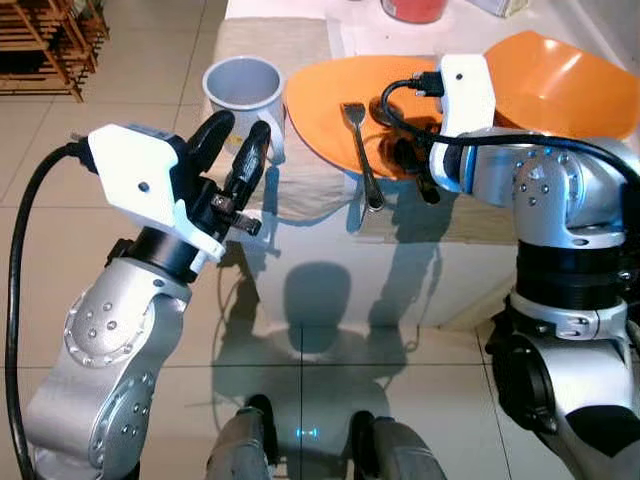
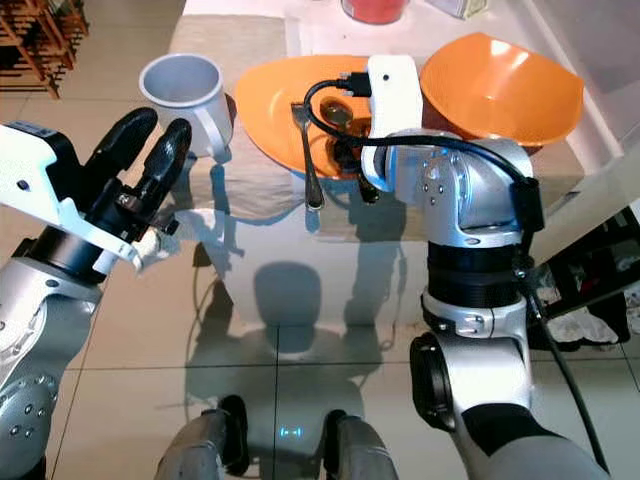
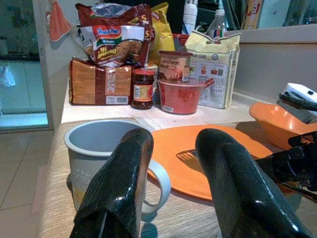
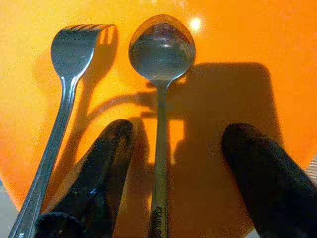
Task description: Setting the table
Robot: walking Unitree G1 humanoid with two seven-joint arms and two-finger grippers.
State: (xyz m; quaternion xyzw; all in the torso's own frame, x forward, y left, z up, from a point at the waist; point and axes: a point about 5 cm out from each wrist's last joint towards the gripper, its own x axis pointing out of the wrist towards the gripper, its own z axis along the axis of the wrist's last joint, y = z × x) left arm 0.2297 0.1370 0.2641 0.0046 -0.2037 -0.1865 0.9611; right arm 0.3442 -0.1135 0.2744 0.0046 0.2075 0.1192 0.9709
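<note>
Right gripper (image 4: 176, 173) wide open astride spoon (image 4: 161, 54) | fork (image 4: 64, 99) beside | plate (image 4: 237, 39)

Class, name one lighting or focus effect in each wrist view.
Right wrist view: a bright glare spot on the orange plate, dark shadows beside the spoon. Left wrist view: the near left tool looks soft, glossy with highlights; the mug is sharper.

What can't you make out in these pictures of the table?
- Spoon: in the head views the right gripper and its wrist cover most of it.
- Orange bowl: near side hidden behind the right arm.
- Red container: cut off by the top edge in the head views.
</note>
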